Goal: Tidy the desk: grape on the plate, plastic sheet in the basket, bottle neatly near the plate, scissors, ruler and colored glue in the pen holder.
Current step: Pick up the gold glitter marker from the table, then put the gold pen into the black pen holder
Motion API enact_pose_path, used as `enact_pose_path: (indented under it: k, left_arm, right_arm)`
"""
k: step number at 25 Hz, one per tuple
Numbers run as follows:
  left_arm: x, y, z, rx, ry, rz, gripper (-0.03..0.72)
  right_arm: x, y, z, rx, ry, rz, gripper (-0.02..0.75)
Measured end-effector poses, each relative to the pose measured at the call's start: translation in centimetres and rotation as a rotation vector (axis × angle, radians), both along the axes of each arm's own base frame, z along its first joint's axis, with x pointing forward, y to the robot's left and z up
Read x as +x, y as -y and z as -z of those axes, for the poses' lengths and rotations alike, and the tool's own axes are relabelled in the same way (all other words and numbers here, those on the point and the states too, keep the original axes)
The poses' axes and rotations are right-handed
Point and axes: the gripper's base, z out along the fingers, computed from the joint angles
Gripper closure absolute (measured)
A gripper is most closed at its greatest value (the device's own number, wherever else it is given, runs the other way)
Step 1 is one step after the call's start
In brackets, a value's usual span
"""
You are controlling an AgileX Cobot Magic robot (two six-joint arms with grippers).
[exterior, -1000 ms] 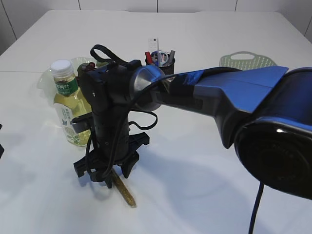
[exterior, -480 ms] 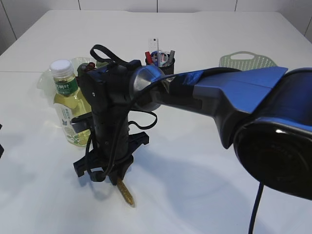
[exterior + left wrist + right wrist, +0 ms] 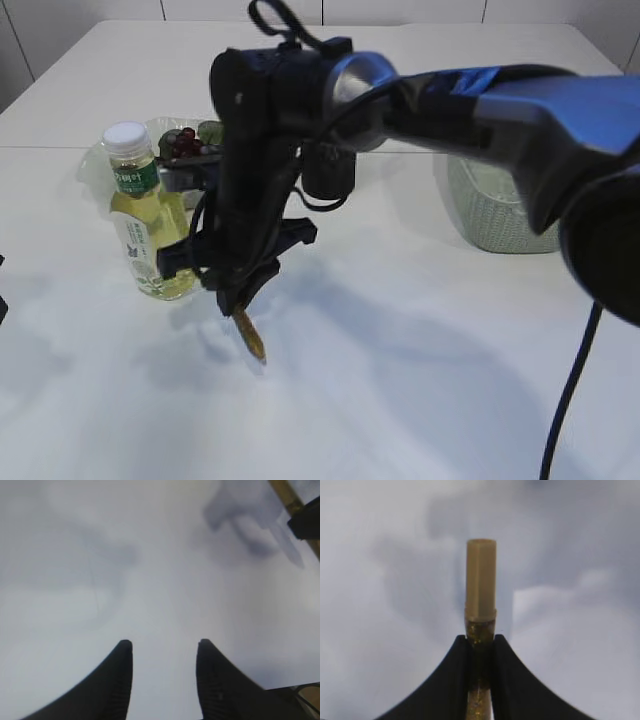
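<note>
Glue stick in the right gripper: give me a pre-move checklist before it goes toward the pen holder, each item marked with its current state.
1. Grip on the glue stick: ok. The right gripper is closed on its glittery body, cap end sticking out past the fingertips.
2. Stick clear of the table: ok. In the exterior view it hangs tilted below the gripper, with its shadow apart from it.
3. Bottle clearance: ok, though close. It stands upright just left of the gripper.
4. Pen holder free to receive: cannot tell. The arm hides most of it.
5. Left gripper out of the way: ok. Open, empty, over bare table.
</note>
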Motion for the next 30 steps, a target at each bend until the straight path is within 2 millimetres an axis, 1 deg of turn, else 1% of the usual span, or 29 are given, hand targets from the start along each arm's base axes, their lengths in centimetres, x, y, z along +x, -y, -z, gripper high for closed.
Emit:
enact_pose_path:
  k: [6, 8, 13, 16, 19, 23, 27, 30]
  left_arm:
    - [0.0, 0.0, 0.0, 0.0, 0.0, 0.0, 0.38]
    - [0.0, 0.0, 0.0, 0.0, 0.0, 0.0, 0.38]
    - [0.0, 0.0, 0.0, 0.0, 0.0, 0.0, 0.38]
    - [0.0, 0.0, 0.0, 0.0, 0.0, 0.0, 0.38]
    - [0.0, 0.0, 0.0, 0.0, 0.0, 0.0, 0.38]
    - [0.0, 0.0, 0.0, 0.0, 0.0, 0.0, 0.38]
    - [0.0, 0.0, 0.0, 0.0, 0.0, 0.0, 0.38]
    - [0.0, 0.0, 0.0, 0.0, 0.0, 0.0, 0.38]
  right_arm:
    - [3.2, 4.3, -2.9, 0.103, 0.02, 0.052, 0.624]
    - [4.4, 6.2, -3.7, 0.139, 0.03, 0.067, 0.624]
    - [7.0, 10.2, -4.8, 0.282, 0.047, 0.064, 0.624]
    - [8.9, 12.5, -5.4, 0.393, 0.119, 0.085, 0.625]
    - [10.5, 14.2, -6.1, 0.491, 0.226, 0.086, 0.625]
    - [12.3, 15.7, -7.2, 0.589, 0.425, 0.056, 0.625]
    - [13.5, 15.8, -8.2, 0.625, 0.636, -0.004, 0.625]
    - [14.2, 16.0, -8.8, 0.616, 0.78, -0.027, 0.625]
